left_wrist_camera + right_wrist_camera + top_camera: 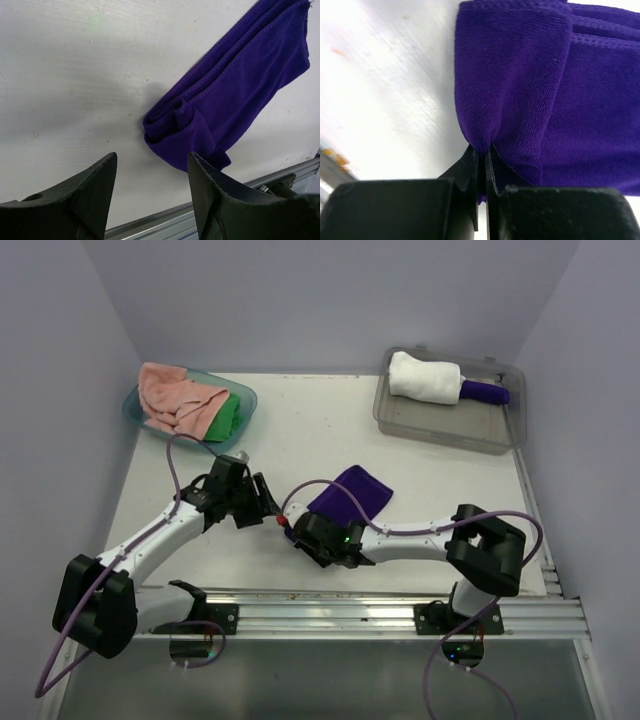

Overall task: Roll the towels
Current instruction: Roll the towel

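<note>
A purple towel [352, 494] lies folded on the white table, its near end partly rolled. My right gripper [303, 527] is shut on that rolled near end; in the right wrist view the jaws [482, 150] pinch a fold of the purple cloth [530, 90]. My left gripper [268, 502] is open and empty just left of the towel's near end; the left wrist view shows its fingers [152, 165] apart with the rolled end of the towel [220, 100] beyond them.
A teal tray [243, 398] at the back left holds pink [175, 392] and green [230, 418] towels. A clear bin [450, 420] at the back right holds a rolled white towel [425, 378] and a rolled purple one [485, 392]. A metal rail [380, 605] runs along the near edge.
</note>
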Available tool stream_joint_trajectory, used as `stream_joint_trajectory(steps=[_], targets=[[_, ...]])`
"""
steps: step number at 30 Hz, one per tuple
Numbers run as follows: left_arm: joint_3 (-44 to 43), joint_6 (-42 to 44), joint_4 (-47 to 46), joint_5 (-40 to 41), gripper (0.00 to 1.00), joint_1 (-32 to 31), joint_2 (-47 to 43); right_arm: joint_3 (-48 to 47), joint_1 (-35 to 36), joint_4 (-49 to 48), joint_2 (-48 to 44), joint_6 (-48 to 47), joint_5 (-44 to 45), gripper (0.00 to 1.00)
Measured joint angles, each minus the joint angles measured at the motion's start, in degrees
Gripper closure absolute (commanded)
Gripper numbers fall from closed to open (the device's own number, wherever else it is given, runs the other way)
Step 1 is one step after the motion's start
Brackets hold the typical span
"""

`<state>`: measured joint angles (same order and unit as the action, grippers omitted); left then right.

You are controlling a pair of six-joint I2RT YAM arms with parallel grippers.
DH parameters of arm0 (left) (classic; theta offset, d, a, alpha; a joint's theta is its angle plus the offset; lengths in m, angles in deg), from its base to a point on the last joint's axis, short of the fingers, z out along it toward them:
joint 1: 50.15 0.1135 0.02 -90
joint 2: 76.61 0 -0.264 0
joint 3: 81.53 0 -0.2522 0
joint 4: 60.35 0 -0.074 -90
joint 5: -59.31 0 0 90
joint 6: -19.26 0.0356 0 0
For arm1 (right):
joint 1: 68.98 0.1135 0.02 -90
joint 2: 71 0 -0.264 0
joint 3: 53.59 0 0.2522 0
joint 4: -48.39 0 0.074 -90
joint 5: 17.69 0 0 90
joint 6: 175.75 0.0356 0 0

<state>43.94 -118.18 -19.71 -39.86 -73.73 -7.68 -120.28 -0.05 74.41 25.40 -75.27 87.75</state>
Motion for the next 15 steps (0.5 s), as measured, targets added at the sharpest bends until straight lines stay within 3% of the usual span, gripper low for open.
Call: stream_joint_trajectory(steps=[6,13,15], targets=[[5.62,-0.13,-3.89,-6.71,0.37,0.37,-2.78,2.32,-3.89,-4.28,-2.19,5.42,-10.93,1.00],[10.27,-0.57,-7.72,-12.63,0.21,0.31,-2.64,4.74,-11.26,-10.99,-2.36,13.99,-24.65,1.00],[11.02,-0.96,-8.87,-13.64,0.21,0.24,-2.43,4.79,-12.00,-12.37,-2.36,15.58,-27.04,1.00]])
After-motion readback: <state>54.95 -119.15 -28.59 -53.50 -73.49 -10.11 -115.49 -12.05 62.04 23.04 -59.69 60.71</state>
